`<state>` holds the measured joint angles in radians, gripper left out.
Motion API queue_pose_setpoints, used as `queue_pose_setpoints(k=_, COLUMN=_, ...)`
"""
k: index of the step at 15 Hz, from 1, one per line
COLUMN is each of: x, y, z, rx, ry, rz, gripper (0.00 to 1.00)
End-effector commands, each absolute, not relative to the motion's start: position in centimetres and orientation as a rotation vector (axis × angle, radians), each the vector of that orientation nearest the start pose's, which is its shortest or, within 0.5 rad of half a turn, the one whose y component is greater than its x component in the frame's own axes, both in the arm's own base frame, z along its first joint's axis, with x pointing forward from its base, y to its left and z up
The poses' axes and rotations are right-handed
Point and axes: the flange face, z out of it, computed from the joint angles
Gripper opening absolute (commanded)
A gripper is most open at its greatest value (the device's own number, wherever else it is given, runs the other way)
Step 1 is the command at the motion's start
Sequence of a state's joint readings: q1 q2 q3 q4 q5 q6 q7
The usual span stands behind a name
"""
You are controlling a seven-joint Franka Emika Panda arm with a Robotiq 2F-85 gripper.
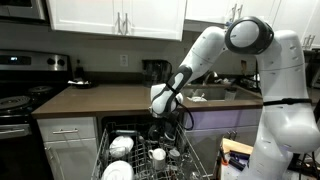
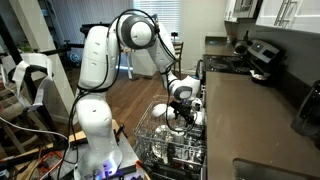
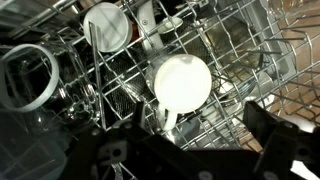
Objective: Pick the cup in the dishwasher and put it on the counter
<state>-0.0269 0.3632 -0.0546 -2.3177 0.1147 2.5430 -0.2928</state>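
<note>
White cup (image 3: 182,80) sits in the rack (image 3: 240,55) of the dishwasher (image 1: 125,128) directly below your fingers (image 3: 285,140), which are spread wide and hold nothing, so you are in the reaching step, and next I think you must lower straight between the wires and close around its wall.

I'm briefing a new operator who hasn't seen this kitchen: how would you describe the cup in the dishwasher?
Find the open dishwasher below the dark brown counter and look into its grey wire rack. In the wrist view, the cup sits mid-rack: small, round, white, with a loop handle, unlike the handleless white dish nearby.
</note>
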Motion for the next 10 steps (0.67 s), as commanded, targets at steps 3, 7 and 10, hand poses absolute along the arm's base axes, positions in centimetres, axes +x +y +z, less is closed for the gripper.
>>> queue_pose_setpoints(k=3, x=50.7, y=-3.4, z=16.6, rx=-3.059, ry=-0.191, rz=0.214, gripper=1.0)
queue_pose_setpoints(k=7, x=51.3, y=-3.1, z=16.8, rx=-3.059, ry=-0.18, rz=0.185, gripper=1.0)
queue_pose_setpoints(k=10, x=51.5, y=-3.2, z=15.2, rx=-3.067, ry=-0.183, rz=0.171, gripper=1.0)
